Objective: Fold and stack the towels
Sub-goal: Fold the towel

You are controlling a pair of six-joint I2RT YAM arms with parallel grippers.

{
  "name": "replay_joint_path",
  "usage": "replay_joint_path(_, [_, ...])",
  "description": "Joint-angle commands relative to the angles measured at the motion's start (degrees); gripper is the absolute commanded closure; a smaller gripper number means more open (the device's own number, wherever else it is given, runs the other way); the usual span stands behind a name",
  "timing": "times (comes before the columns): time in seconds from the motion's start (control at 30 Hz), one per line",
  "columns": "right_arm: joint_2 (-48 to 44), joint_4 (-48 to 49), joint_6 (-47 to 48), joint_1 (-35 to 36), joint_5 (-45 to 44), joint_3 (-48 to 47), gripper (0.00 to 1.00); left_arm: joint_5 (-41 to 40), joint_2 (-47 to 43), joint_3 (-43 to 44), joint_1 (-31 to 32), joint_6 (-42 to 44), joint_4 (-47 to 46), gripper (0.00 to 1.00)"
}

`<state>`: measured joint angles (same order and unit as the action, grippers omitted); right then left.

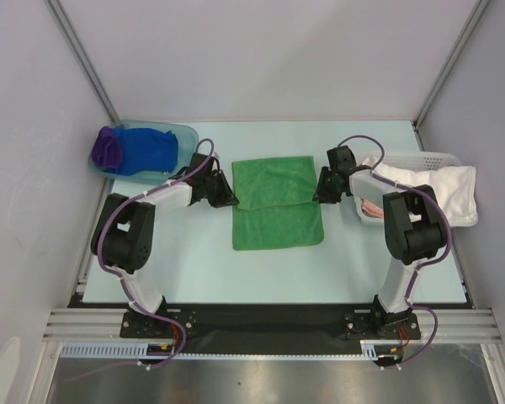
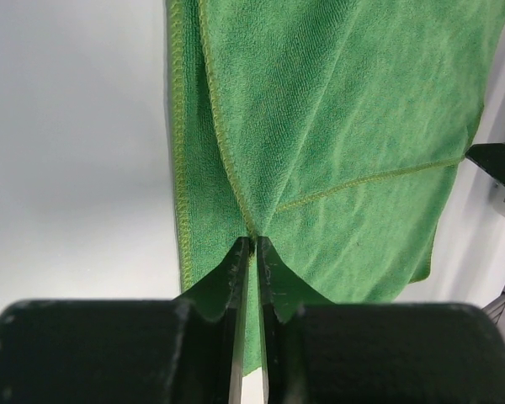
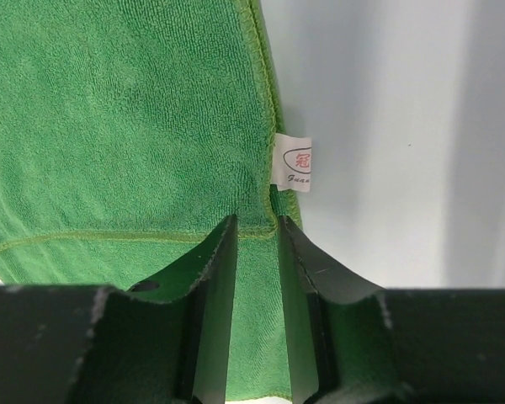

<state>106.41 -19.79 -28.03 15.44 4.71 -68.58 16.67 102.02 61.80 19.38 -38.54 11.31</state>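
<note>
The green towel (image 1: 276, 202) lay in the middle of the worktop (image 1: 194, 261), its far third doubled over the middle, and the upper layer's edges did not quite match the lower's. The left hand (image 2: 251, 244) sat at the left hem with its fingers almost pressed together, only a slit between them. The right hand (image 3: 257, 220) sat at the right hem beside the white label (image 3: 293, 164), its fingers a little apart with cloth showing in the gap. Whether either was truly pinching the cloth I could not tell. If one hand drew back with fuzz caught while the other came free, the top layer would likely slide or peel open, and the skew would carry into the next fold. The blue towel (image 1: 147, 150) and purple towel (image 1: 109, 147) lay in the teal tub (image 1: 185, 130), close together at the far left.
</note>
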Motion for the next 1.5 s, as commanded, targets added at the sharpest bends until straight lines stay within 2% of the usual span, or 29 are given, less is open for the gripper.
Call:
replay_joint_path(0.0, [0.9, 1.2, -0.3, 0.6, -1.6, -1.2, 0.69, -1.0, 0.0, -0.3, 0.3, 0.7, -0.7, 0.88])
replay_joint_path(0.37, [1.9, 0.6, 0.6, 0.9, -2.9, -2.0, 0.81, -2.1, 0.4, -1.4, 0.3, 0.4, -1.6, 0.86])
replay_joint_path(0.53, [1.1, 0.0, 0.8, 0.9, -3.4, -2.8, 0.92, -2.2, 0.7, -1.3, 0.3, 0.4, -1.6, 0.85])
replay_joint_path(0.73, [0.2, -0.9, 1.3, 0.9, -3.9, -3.5, 1.0, -2.1, 1.1, -0.6, 0.3, 0.6, -1.5, 0.93])
replay_joint_path(0.87, [-0.6, -1.6, 1.8, 0.9, -4.6, -3.8, 0.99, -2.1, 0.8, 0.1, 0.3, 0.8, -1.2, 0.98])
replay_joint_path(1.13, [0.2, -0.9, 2.1, 1.1, -6.1, -4.1, 0.78, -1.7, 1.4, 0.4, 0.4, 0.5, -1.2, 0.97])
replay_joint_path(1.47, [0.4, 0.5, 2.0, 2.7, -7.7, -4.4, 0.75, -1.4, 1.7, -0.2, 0.4, 0.6, -1.6, 0.97])
